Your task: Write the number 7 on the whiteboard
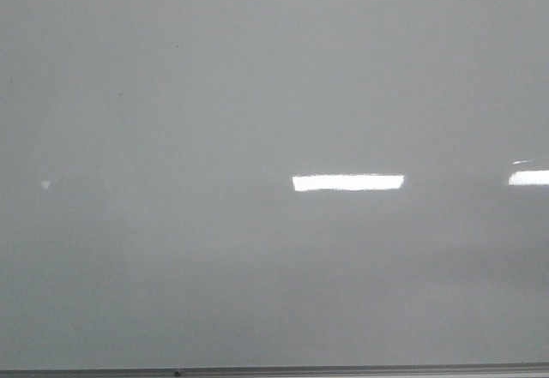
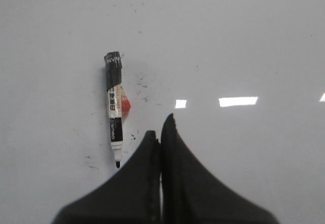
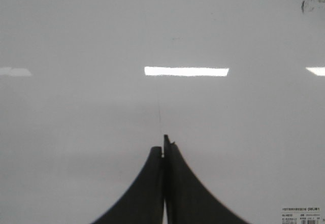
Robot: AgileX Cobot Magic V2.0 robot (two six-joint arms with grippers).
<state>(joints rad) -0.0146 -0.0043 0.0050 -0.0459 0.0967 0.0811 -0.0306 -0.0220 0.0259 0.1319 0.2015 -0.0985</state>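
Note:
The whiteboard fills the front view, glossy pale grey with bright light reflections; no number 7 shows on it in any view. Neither gripper appears in the front view. In the left wrist view an uncapped black-and-white marker lies flat on the whiteboard, its black tip close beside my left gripper. That gripper is shut with nothing in it and is not touching the marker. My right gripper is also shut and empty over the bare whiteboard.
A thin grey edge strip runs along the board's near side. A small red-orange object lies against the marker. Black ink smudges dot the board near it. A printed label and dark smudges show in the right wrist view.

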